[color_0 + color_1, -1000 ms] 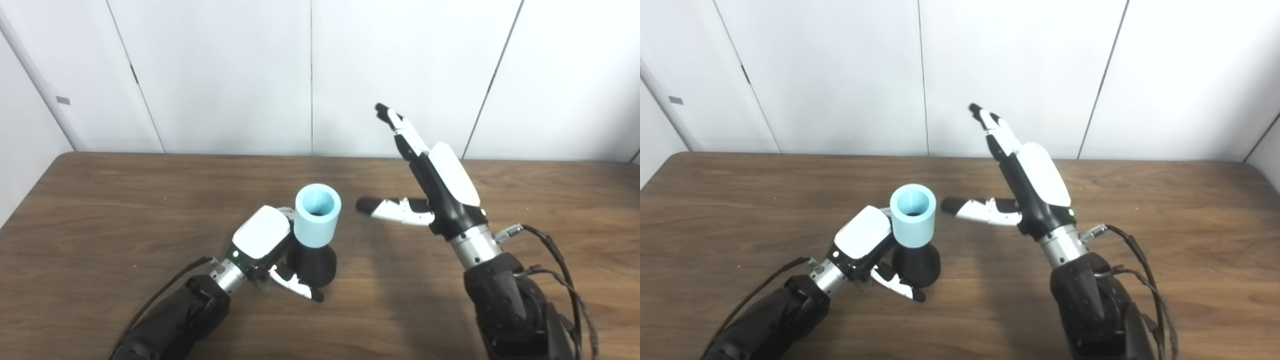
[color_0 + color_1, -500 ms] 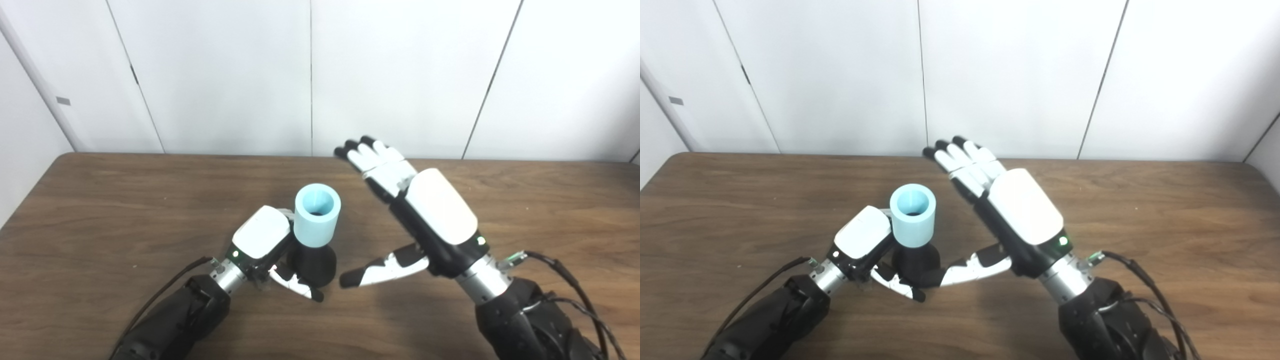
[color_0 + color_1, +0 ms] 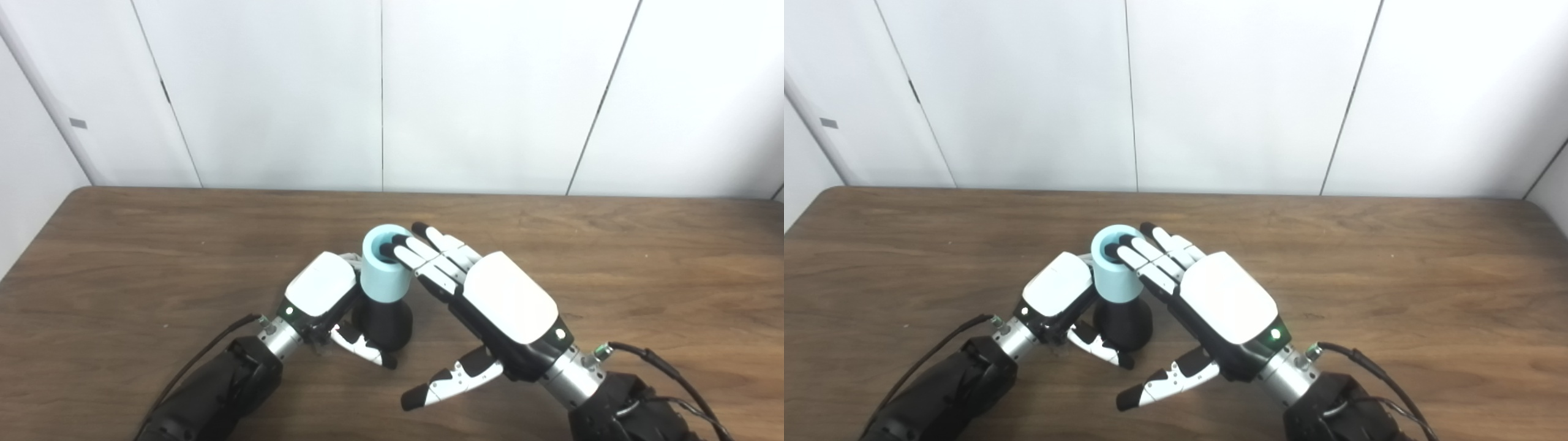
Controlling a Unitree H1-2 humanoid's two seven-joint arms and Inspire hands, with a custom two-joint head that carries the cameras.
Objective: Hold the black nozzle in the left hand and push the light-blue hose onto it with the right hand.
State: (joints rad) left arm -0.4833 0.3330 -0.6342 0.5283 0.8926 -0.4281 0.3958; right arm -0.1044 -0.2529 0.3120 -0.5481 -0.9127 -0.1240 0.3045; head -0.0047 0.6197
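The black nozzle (image 3: 384, 323) stands upright on the wooden table (image 3: 122, 245), wide base down. The light-blue hose (image 3: 381, 277), a short thick tube, sits on its top with the open end facing up. My left hand (image 3: 321, 291) is shut on the black nozzle from the left, its thumb lying across the front of the base. My right hand (image 3: 503, 304) is open, palm down, just right of the hose. Its fingertips (image 3: 399, 245) rest on the hose's top rim and partly cover the opening. The right thumb sticks out low toward the front.
White wall panels (image 3: 380, 92) rise behind the table's far edge. Black cables trail from both wrists near the front edge.
My right hand has come down from raised and upright to palm down, moving left until its fingertips lie on top of the hose. Left hand, nozzle and hose have stayed in place.
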